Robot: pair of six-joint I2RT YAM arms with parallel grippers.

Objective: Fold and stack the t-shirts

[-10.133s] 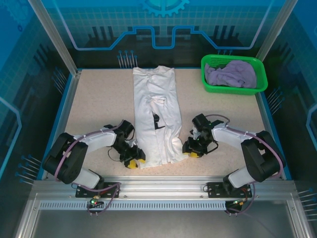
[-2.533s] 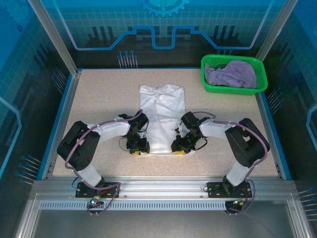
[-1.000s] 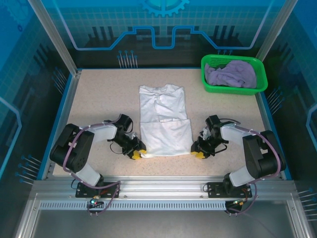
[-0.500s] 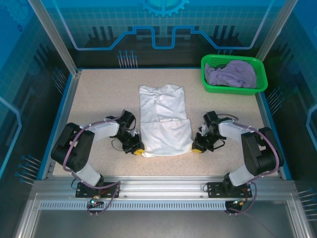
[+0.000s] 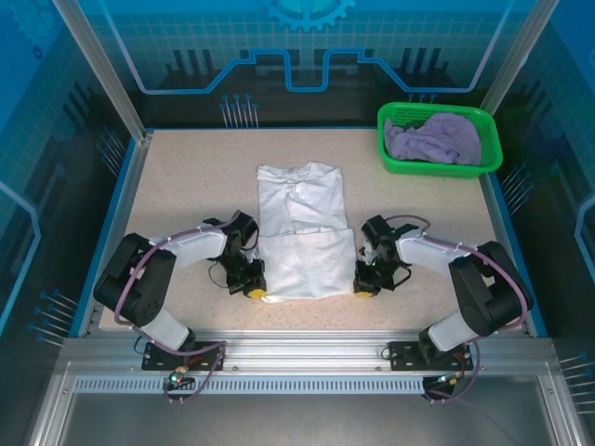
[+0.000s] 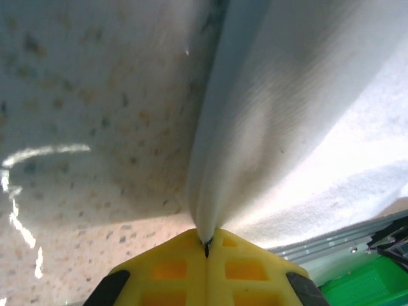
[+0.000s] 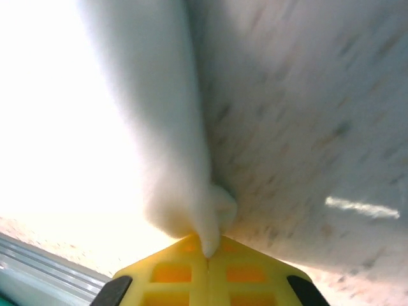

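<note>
- We see the white cloth t-shirt point(image 5: 302, 232) lying flat mid-tabletop, already narrowed to a strip. A second layer covers its near half, and the collar end points away from the arms.
- The left claw point(image 5: 253, 291) is at the near-left corner of that shirt. In the left wrist view, the claw point(image 6: 206, 243) has its yellow pads pressed together with a pinch of white cloth between them, so it is gripping the shirt.
- The right claw point(image 5: 363, 288) mirrors it at the near-right corner. In the right wrist view, the claw point(image 7: 207, 245) is closed on a bunched white edge.
- Our read on the step: we are in the crosswise fold of the white shirt, with both near corners held.
- Next move, as we judge it: lift both corners together and carry them evenly toward the collar end. Lay the edge square before letting go, since uneven travel would skew the fold.
- The pale lavender cloth t-shirt point(image 5: 432, 139) sits crumpled in the green plastic mesh basket point(image 5: 437, 168) at the far-right corner of the speckled beige tabletop point(image 5: 186, 186). It is unfolded and well apart from both claws, and it has to be folded next and then stacked.
- Count: two t-shirts (one white, one lavender), one basket, two claws.
</note>
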